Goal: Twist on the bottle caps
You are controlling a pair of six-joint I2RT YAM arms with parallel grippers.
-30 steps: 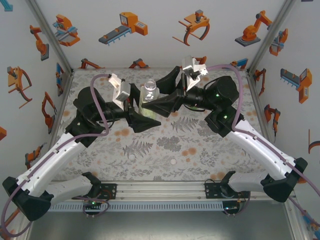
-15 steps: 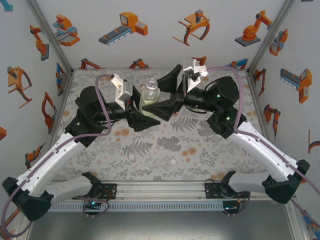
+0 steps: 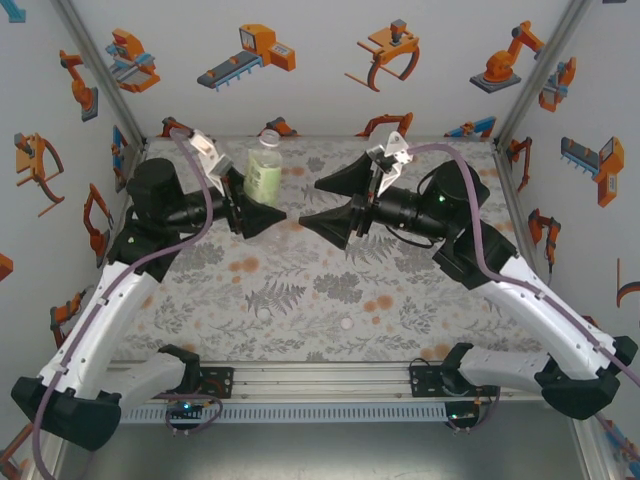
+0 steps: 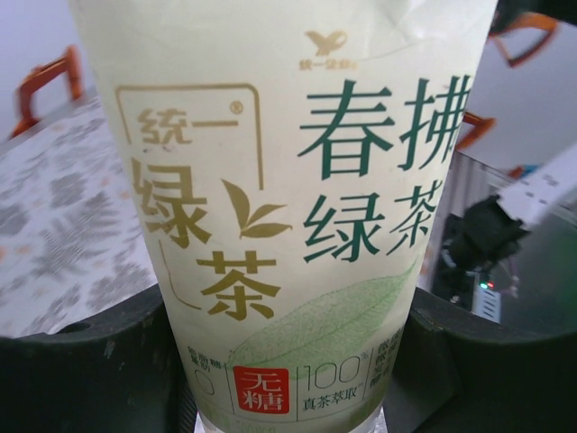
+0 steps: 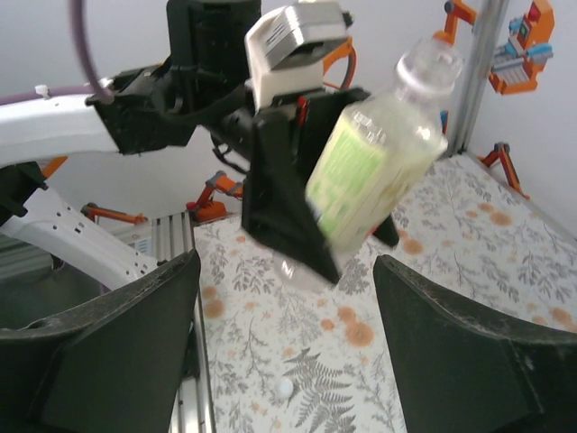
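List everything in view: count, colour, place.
bottle: one, clear with pale green label, held at far left
cap: one, white, loose on the near mat
small round thing: one, pale, left of the cap; perhaps a second cap
mat: one, grey fern print with orange blotches, under everything
walls: three, white with orange robot drawings, around the mat
left pincer: one, black, shut on the bottle
right pincer: one, black, open and empty, right of the bottle
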